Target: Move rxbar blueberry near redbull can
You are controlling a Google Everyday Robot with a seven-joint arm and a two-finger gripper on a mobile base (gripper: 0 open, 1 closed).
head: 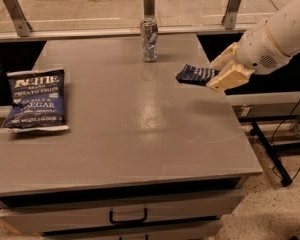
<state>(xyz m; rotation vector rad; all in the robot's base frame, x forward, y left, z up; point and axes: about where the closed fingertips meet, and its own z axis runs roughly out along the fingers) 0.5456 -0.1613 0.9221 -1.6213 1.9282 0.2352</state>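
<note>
The rxbar blueberry [194, 75], a small dark navy wrapper with white text, is held in my gripper [217, 73] above the right side of the grey table [130, 129]. The cream fingers [229, 77] are shut on its right end and the bar sticks out to the left, clear of the table surface. The redbull can [149, 40], slim and silvery, stands upright at the back middle of the table, to the left of the bar and a little further back.
A large blue potato chip bag [36, 100] lies flat at the table's left side. A glass barrier with metal posts [149, 1] runs behind the table. A drawer with a black handle [127, 216] is below the front edge.
</note>
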